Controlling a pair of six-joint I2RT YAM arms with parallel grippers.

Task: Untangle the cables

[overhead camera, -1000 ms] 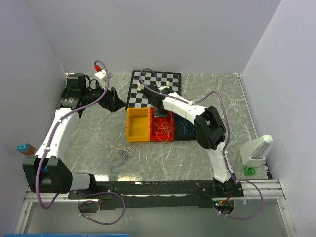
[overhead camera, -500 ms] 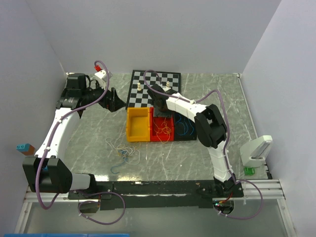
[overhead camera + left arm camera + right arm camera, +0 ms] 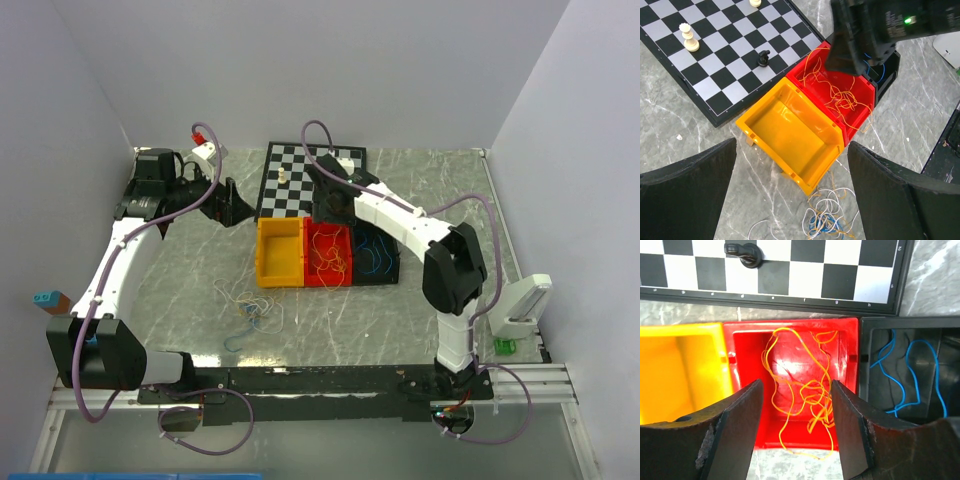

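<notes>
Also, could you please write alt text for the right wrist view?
The right gripper, open and empty, hangs over a red bin holding curly orange-yellow wires. A yellow bin adjoins it at image left, a black bin with blue wires at image right, and a chessboard with one black piece lies beyond.

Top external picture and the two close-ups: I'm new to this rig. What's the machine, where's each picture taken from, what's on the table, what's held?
A left arm and right arm are bolted at the table's near edge. The wide picture looks down from above; each close-up comes from a wrist camera. On the table: a chessboard, an empty yellow bin, a red bin with orange wires, a black bin with blue wires, and a tangle of wires. The right fingers hang open above the red bin; left fingers are open. Nothing is held.
</notes>
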